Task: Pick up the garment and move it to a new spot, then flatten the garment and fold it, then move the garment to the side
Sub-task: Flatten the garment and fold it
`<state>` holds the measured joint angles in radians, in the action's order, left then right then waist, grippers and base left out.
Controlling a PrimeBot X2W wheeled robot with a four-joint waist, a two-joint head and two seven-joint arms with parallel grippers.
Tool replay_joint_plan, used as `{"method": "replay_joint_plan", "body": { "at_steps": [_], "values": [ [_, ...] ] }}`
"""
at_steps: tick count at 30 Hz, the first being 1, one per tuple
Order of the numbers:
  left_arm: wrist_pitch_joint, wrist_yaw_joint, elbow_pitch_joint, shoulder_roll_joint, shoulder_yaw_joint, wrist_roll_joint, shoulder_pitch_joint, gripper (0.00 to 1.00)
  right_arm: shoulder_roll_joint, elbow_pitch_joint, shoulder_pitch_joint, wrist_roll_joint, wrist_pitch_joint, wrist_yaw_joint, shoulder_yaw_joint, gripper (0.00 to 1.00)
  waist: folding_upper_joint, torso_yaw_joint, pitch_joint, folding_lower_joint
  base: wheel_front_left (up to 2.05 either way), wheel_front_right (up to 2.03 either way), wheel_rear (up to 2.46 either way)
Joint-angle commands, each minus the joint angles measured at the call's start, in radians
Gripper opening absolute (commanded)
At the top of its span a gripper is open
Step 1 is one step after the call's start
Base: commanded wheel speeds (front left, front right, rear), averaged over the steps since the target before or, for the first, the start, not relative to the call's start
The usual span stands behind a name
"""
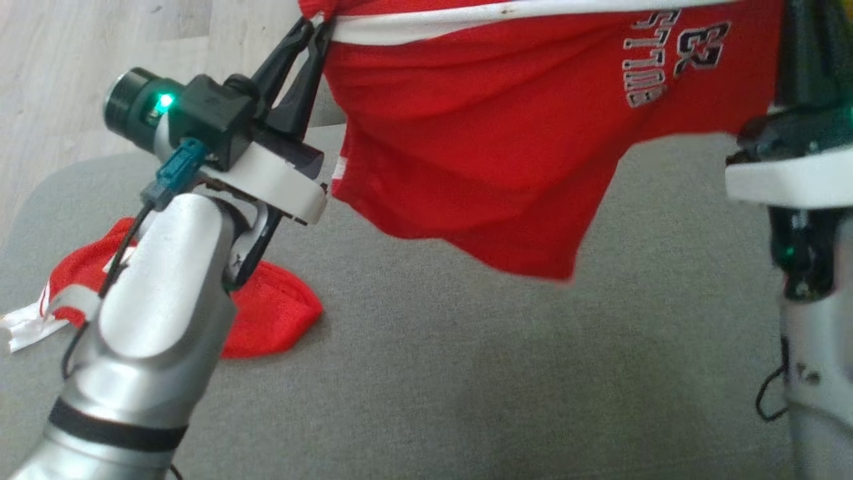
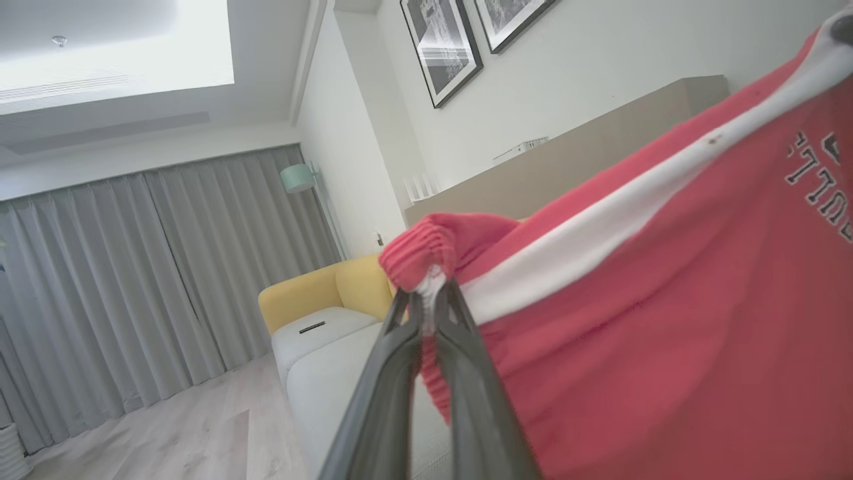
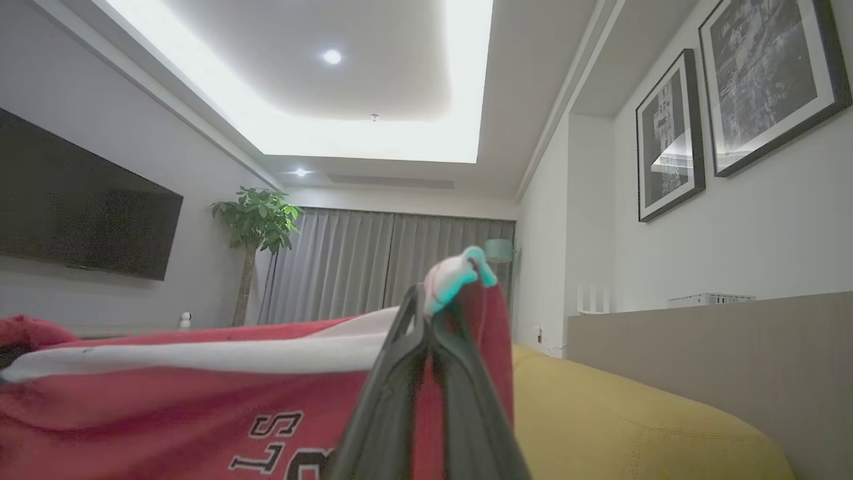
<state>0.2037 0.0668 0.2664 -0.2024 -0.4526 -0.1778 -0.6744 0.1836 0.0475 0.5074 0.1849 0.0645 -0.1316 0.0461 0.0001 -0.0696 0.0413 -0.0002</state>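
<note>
Red garments: 2. Hanging garment (image 1: 493,153) x1, lying garment (image 1: 273,313) x1.
Grippers: 2. Left gripper (image 1: 318,28), right gripper (image 3: 430,313), 2 dark fingers ea.
Pale forearms in head view: 2.
Framed pics on wall: 2. Near pic (image 3: 773,73), far pic (image 3: 670,137).
TV (image 3: 80,213): 1.
Potted plant (image 3: 256,220): 1.
Floor lamp (image 2: 298,177), teal shade: 1.
Ceiling spots lit: 2. Front spot (image 3: 332,57), back spot (image 3: 300,172).
Sofa (image 2: 320,293), yellow back w/ grey seat: 1.
Small dark item (image 2: 312,327) on its seat: 1.
White box (image 3: 710,299) on ledge: 1.
Small white item (image 3: 185,320) by plant: 1.
Curtain panels: can't count, folds run together.
</note>
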Motion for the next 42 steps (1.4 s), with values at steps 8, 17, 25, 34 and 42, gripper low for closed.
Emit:
{"method": "replay_joint_plan", "body": {
  "at_steps": [8, 17, 25, 34, 42],
  "values": [
    [-0.114, -0.003, -0.121, -0.100, 0.047, -0.022, 0.000, 0.00, -0.051, 0.087, -0.040, -0.052, -0.105, 0.001, -0.008, 0.00, -0.0001, -0.008, -0.044, 0.0002, 0.00, 0.00, 0.00],
    [-0.161, 0.053, 0.036, -0.157, 0.029, -0.054, -0.270, 0.00, 0.013, -0.194, 0.307, -0.042, -0.118, 0.001, 0.038, 0.00, -0.0001, -0.051, -0.291, 0.0002, 0.00, 0.00, 0.00],
    [-0.016, 0.060, 0.301, -0.148, 0.032, -0.047, -0.687, 0.00, 0.032, -0.606, 0.820, -0.133, 0.085, 0.001, 0.036, 0.00, -0.0001, -0.075, -0.453, 0.0002, 0.00, 0.00, 0.00],
    [0.057, 0.054, 0.433, -0.060, 0.039, -0.043, -0.723, 0.00, -0.023, -0.885, 0.868, -0.208, 0.194, 0.001, 0.001, 0.00, -0.0001, -0.074, -0.496, 0.0002, 0.00, 0.00, 0.00],
    [0.058, 0.063, 0.371, -0.019, -0.038, -0.048, -0.373, 0.00, 0.025, -1.045, 0.612, -0.121, 0.197, 0.001, 0.166, 0.00, -0.0001, -0.057, -0.440, 0.0002, 0.00, 0.00, 0.00]
  ]
}}
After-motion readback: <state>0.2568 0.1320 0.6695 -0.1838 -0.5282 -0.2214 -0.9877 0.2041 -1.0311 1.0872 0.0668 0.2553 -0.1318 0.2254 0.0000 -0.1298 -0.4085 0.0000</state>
